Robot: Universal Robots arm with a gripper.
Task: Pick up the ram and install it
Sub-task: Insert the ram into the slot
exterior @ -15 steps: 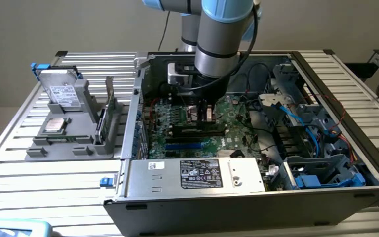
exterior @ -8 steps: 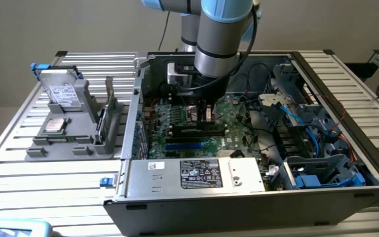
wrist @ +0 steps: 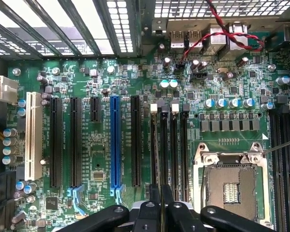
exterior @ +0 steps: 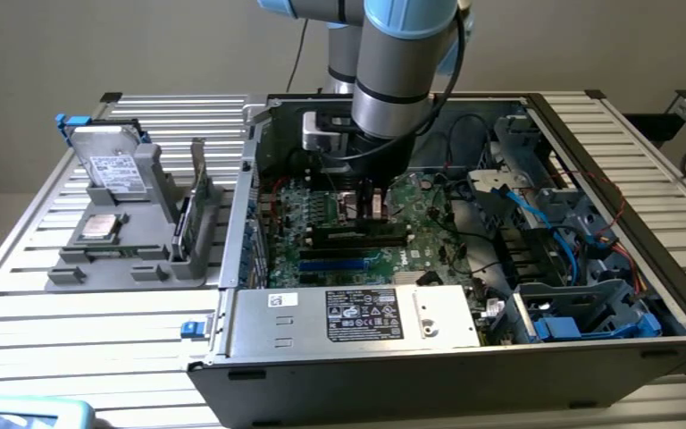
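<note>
Inside the open computer case point(exterior: 319, 366), above the black memory slots point(wrist: 174, 145) near the motherboard's point(wrist: 101, 159) middle, the gripper point(wrist: 160, 197) pinches the ram point(exterior: 373, 207). It's a thin stick seen edge-on, so I can't make out its chips.

Gripper point(wrist: 160, 189) and processor socket point(wrist: 232, 188) — both cut off at edge
</note>
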